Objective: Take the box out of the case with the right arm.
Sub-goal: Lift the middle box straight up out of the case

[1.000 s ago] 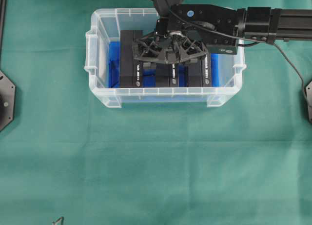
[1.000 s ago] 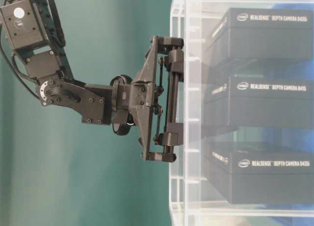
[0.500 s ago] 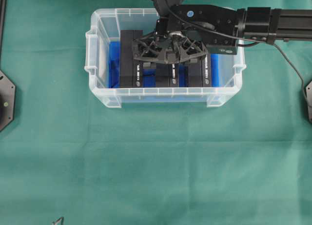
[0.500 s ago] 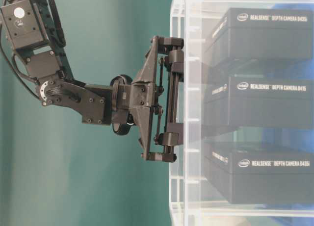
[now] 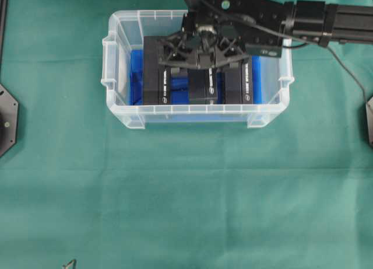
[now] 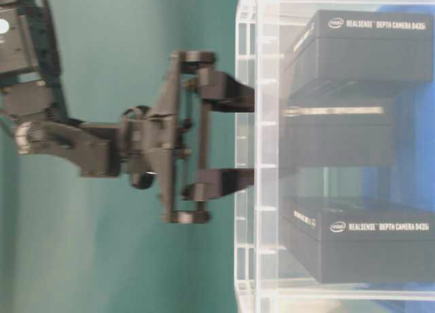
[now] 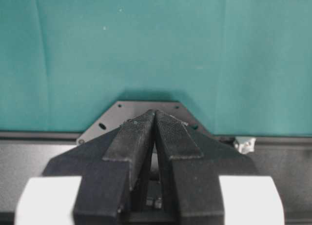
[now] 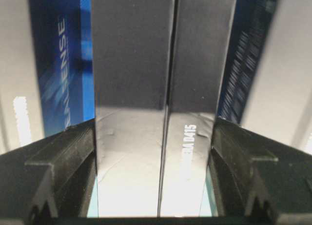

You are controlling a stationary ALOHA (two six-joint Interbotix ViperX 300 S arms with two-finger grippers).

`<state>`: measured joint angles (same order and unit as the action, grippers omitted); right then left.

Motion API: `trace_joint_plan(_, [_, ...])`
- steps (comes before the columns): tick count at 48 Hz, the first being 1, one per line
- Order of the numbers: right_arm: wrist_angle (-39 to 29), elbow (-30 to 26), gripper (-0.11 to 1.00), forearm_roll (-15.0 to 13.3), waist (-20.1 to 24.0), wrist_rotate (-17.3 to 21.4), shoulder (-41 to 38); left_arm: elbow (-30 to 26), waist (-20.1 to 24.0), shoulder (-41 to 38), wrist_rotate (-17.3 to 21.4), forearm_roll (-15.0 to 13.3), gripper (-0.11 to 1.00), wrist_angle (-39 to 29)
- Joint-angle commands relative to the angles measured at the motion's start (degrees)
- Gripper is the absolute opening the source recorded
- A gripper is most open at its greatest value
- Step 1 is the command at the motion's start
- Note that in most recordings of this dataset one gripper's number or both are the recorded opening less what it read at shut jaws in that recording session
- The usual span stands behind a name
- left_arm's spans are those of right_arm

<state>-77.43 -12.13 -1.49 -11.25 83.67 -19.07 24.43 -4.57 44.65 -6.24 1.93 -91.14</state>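
Green cloth covers the table, with the case (image 5: 119, 70) toward twelve o'clock and three black boxes standing in it on blue lining. The right gripper (image 5: 201, 63) has just risen a little, and the middle box (image 6: 338, 140) now looks blurred and shifted — lifting has likely begun. Its fingers (image 8: 61, 159) clamp that box on both sides. The left gripper (image 7: 155, 137) sits parked, pressed together.

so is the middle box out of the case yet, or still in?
Still in: middle box sits between its neighbours inside the case, right gripper fingers either side.
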Motion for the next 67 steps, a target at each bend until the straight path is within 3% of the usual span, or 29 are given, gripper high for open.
trace_joint_plan(1, [-3.60, -4.92, 0.65, -0.79, 0.09, 0.18, 4.04, -1.41, -0.09, -0.09, -0.09, -0.09, 0.00, 0.26])
trace_joint_plan(24, [-18.72, -21.45, 0.65, -4.57, 1.14, 0.18, 4.31, -1.41, -0.09, 0.18, -0.09, -0.09, 0.00, 0.26])
trace_joint_plan(34, [-21.97, -26.46, 0.65, -6.59, 2.02, 0.35, 4.22, -1.41, -0.09, 0.18, -0.09, -0.09, 0.00, 0.26])
trace_joint_plan(67, [-23.91, -28.30, 0.65, -7.38, 2.46, 0.44, 3.69, -1.41, -0.09, 0.18, -0.09, -0.09, 0.00, 0.26])
